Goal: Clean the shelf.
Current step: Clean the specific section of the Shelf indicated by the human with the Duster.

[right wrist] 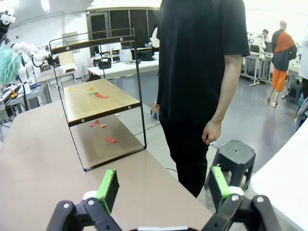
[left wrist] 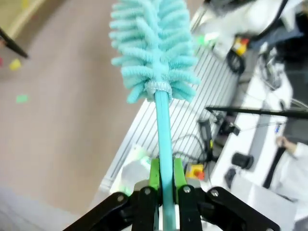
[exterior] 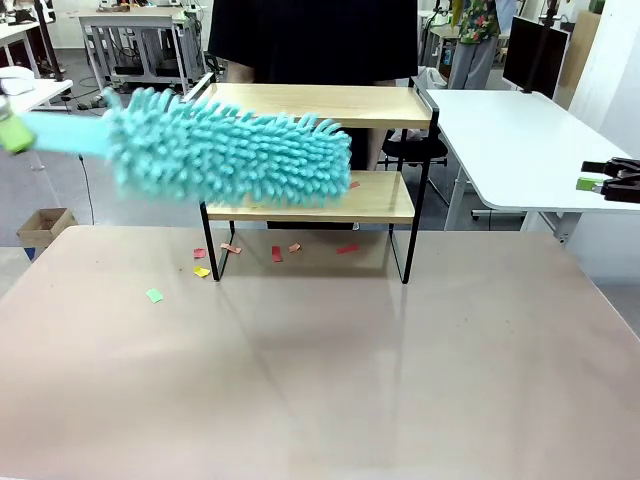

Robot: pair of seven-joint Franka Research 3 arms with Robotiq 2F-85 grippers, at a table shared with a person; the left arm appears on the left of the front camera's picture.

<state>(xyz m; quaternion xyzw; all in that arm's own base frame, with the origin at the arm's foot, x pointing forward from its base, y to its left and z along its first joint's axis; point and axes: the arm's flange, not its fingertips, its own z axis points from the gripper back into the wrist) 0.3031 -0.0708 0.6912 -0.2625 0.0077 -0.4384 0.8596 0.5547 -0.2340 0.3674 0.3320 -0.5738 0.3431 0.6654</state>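
Observation:
The shelf (exterior: 385, 105) stands at the table's far side, two light boards in a thin black frame. A fluffy turquoise duster (exterior: 230, 155) hangs in front of its left half, between the boards' heights. Its pale blue handle runs left to my left gripper (exterior: 8, 132). In the left wrist view the left gripper (left wrist: 164, 185) is shut on the handle, with the duster head (left wrist: 154, 43) above. My right gripper (right wrist: 163, 188) is open with nothing in it, off the table's right side (exterior: 603, 182). The shelf (right wrist: 113, 102) carries red and yellow scraps (right wrist: 98, 95) on its lower board.
Paper scraps lie on the table around the shelf's legs: a green one (exterior: 154, 295), a yellow one (exterior: 201, 271), red ones (exterior: 277, 254). A person (right wrist: 202, 72) in black stands behind the shelf. A dark stool (right wrist: 236, 154) stands on the floor beside the person.

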